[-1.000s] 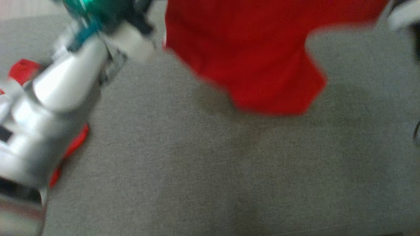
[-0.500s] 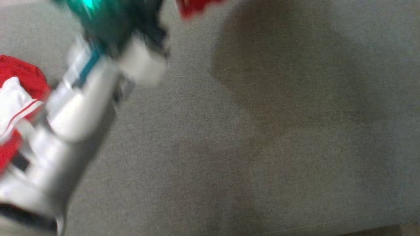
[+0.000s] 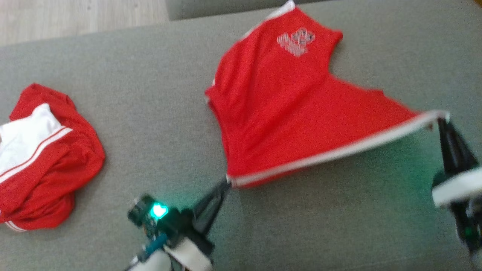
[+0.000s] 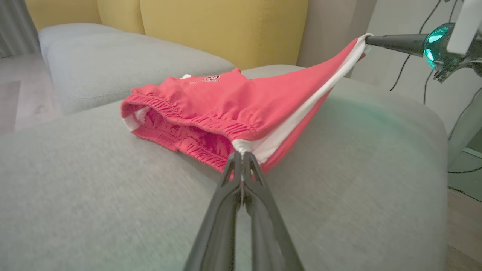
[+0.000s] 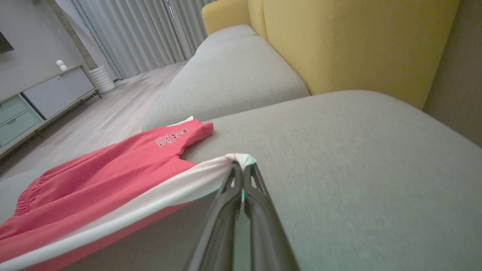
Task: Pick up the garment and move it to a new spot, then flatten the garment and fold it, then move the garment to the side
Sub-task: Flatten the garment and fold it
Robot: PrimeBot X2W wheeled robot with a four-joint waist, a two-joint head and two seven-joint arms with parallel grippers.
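**Sofa** (image 3: 150,124): grey seat that carries everything.

**Backrest** (image 4: 226,26): yellow, behind the seat. The wrist views supply it, along with the wood floor (image 5: 113,101) and a cabinet (image 5: 45,94). The head view looks straight down on the seat instead.

**Shorts** (image 3: 278,113): red, right of centre on the seat. The far part rests on the cushion. The near side is lifted and stretched taut between both tools along its white stripe (image 3: 339,150).

**Heap** (image 3: 45,158): second red-and-white garment at the seat's left, well apart from the shorts. The head view gives its position.

**Left tool** (image 3: 227,181): fully closed, pinching the waistband end of the stripe.

**Right tool** (image 3: 441,119): fully closed, pinching the hem end of the stripe.

**Waistband** (image 4: 180,113): gathered elastic, gaping. The left wrist view shows this opening, while from above it reads as a flat edge.

**Logo** (image 3: 295,40): pale print on the far leg.

**Step in hand** (judged): spreading the shorts flat. It is best to lower both tools together and hold the stripe taut. A slight pull toward the robot should smooth the far cloth. The tools should let go only once the edge touches the seat.
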